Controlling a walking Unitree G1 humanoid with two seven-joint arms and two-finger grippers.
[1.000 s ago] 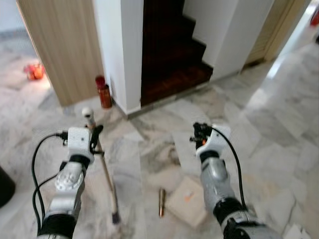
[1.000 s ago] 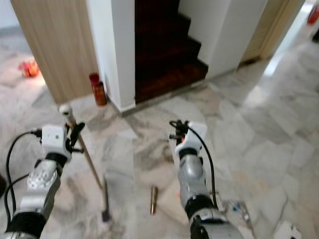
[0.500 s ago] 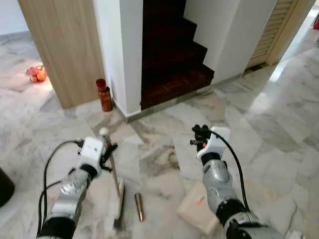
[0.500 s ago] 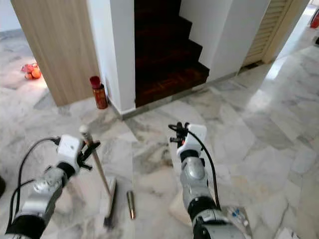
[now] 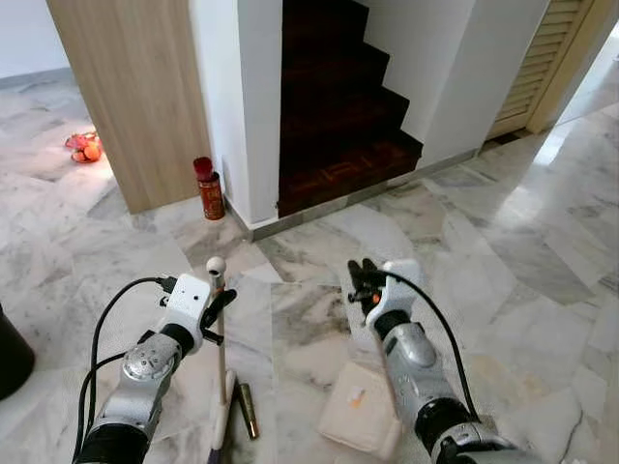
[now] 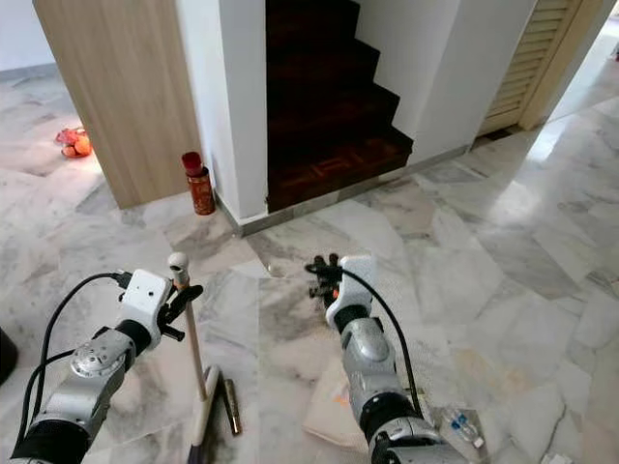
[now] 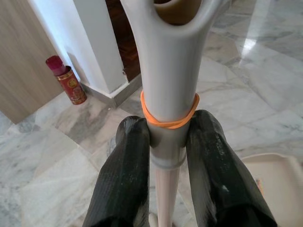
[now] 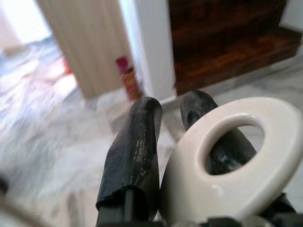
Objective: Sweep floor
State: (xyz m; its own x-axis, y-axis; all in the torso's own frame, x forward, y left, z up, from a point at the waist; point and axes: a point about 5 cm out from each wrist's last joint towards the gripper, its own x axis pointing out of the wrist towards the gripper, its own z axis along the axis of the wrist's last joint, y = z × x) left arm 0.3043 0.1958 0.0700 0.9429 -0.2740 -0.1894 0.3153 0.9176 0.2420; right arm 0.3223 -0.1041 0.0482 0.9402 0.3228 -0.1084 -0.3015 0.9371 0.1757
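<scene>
Cream broom [image 5: 221, 348] upright, clamped by left end effector [image 7: 166, 142]; right end effector [image 8: 170, 124] grips cream dustpan handle [image 8: 226, 165] above marble floor [image 5: 542, 290].

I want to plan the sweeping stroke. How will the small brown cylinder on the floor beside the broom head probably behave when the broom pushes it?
The brown cylinder lies on its side on smooth marble floor, so it will probably roll rather than slide. It looks small and rigid, likely light. A push from the broom in the left gripper may send it off sideways.

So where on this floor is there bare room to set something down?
The marble floor to the robot's right, toward the louvred door, lies bare. It is crowded near its feet: broom, brown tube, dustpan. A red can stands by the white pillar.
</scene>
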